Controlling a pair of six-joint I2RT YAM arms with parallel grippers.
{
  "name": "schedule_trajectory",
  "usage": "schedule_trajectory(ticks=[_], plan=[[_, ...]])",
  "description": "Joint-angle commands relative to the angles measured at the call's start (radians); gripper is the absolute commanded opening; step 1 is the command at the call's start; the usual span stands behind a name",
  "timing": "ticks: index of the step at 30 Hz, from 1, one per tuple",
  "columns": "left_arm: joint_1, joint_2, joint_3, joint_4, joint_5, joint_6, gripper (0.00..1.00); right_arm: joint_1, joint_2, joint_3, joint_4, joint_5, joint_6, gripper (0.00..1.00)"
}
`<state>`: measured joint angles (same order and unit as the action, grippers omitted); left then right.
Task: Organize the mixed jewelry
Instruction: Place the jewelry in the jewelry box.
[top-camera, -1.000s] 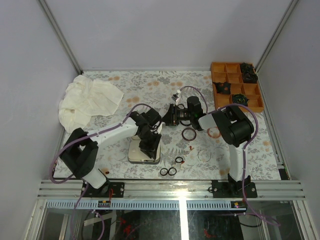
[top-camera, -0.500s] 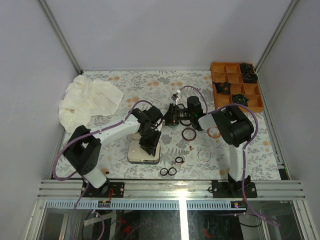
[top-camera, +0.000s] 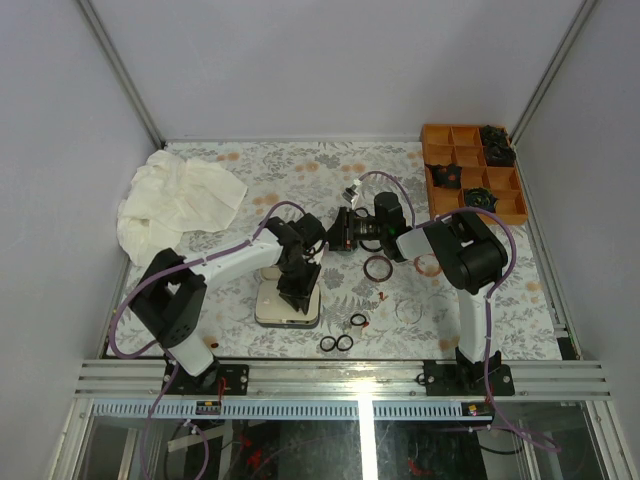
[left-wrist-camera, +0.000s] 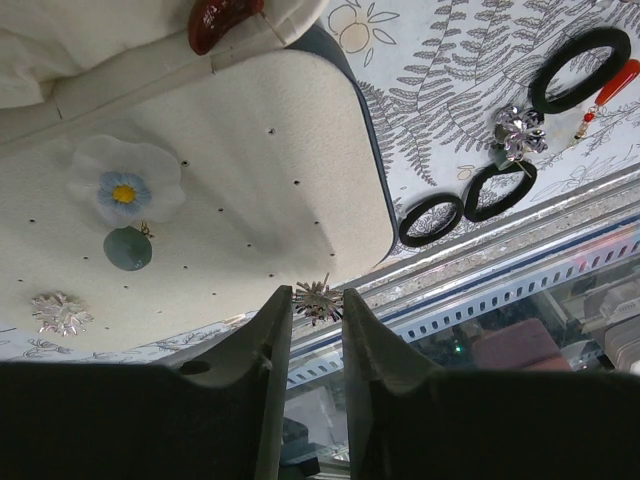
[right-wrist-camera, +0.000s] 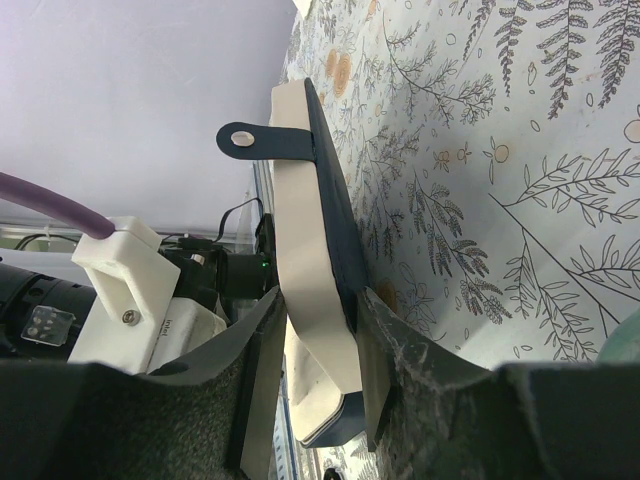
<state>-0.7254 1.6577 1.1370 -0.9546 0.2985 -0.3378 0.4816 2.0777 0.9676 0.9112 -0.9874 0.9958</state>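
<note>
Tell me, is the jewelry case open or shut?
Open. The jewelry case shows its cream lining with earrings pinned on, and the right gripper holds its lid raised.

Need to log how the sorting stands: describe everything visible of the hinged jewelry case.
The hinged case is open. Its base lies flat on the patterned tablecloth: a dark shell rimming a cream, soft-looking pad dotted with pinholes. A blue flower earring and a silver snowflake piece sit on the pad. The lid, cream inside, dark outside, with a snap tab, is raised and clamped by the right gripper. The left gripper, pinching a small silver starburst, hangs over the base's edge.
</note>
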Motion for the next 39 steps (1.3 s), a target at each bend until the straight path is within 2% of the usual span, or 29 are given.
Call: schedule_trajectory(ticks=[1,39], plan=[[0.005,0.015,0.008,-0.008,-0.004,0.02,0.0,0.014,-0.037,0.02,0.072,-0.033,0.023,0.39],[-0.029,0.058,0.041,0.04,-0.026,0.016,0.0,0.014,-0.029,0.02,0.107,-0.037,0.049,0.39]])
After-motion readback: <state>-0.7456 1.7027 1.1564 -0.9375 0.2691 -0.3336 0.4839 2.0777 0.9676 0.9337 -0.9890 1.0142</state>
